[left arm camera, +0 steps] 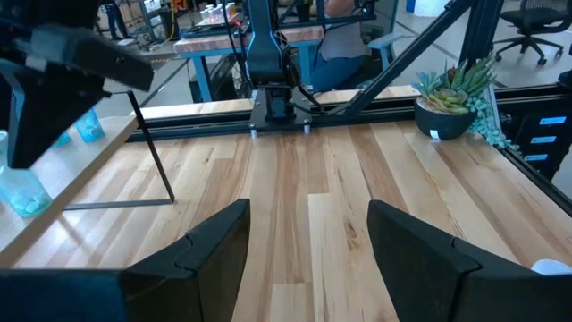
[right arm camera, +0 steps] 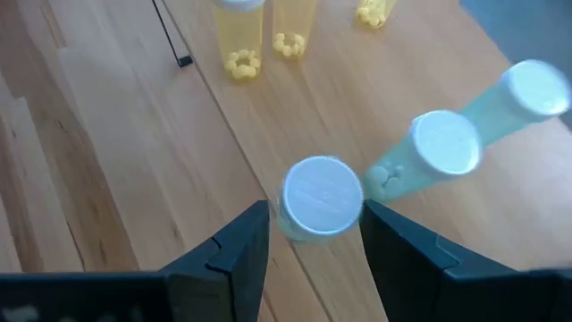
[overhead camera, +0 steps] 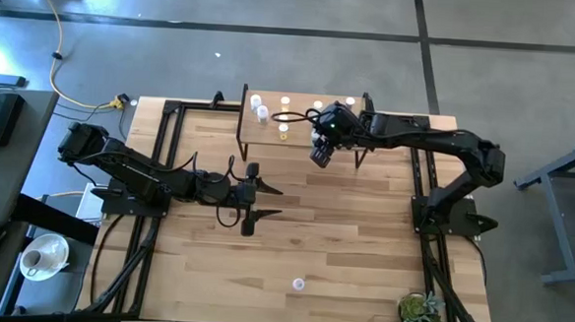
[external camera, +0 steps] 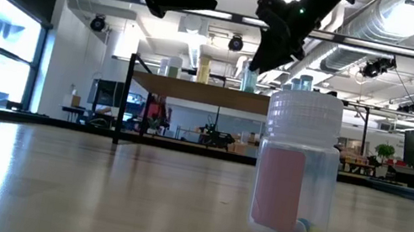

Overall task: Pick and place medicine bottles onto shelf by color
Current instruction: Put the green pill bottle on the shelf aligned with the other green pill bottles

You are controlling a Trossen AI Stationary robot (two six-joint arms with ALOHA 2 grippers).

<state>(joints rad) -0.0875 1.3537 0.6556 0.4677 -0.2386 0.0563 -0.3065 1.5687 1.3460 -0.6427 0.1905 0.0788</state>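
Bottle going onto the shelf

The right gripper's fingers are around a white-capped bottle (right arm camera: 320, 199) standing straight up on the shelf (overhead camera: 269, 135). The left gripper (overhead camera: 266, 201) waits partly open, holding nothing.

On the shelf (right arm camera: 134, 161): 3 yellow bottles (right arm camera: 239, 36) and 3 teal bottles (right arm camera: 438, 152) (right wrist view); 1 pink bottle (external camera: 296, 170) on the table.

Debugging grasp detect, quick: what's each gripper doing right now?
Left gripper: open, empty, above the bare tabletop.
Right gripper: over the shelf, fingers either side of a white-capped bottle; whether it is gripped cannot be told.
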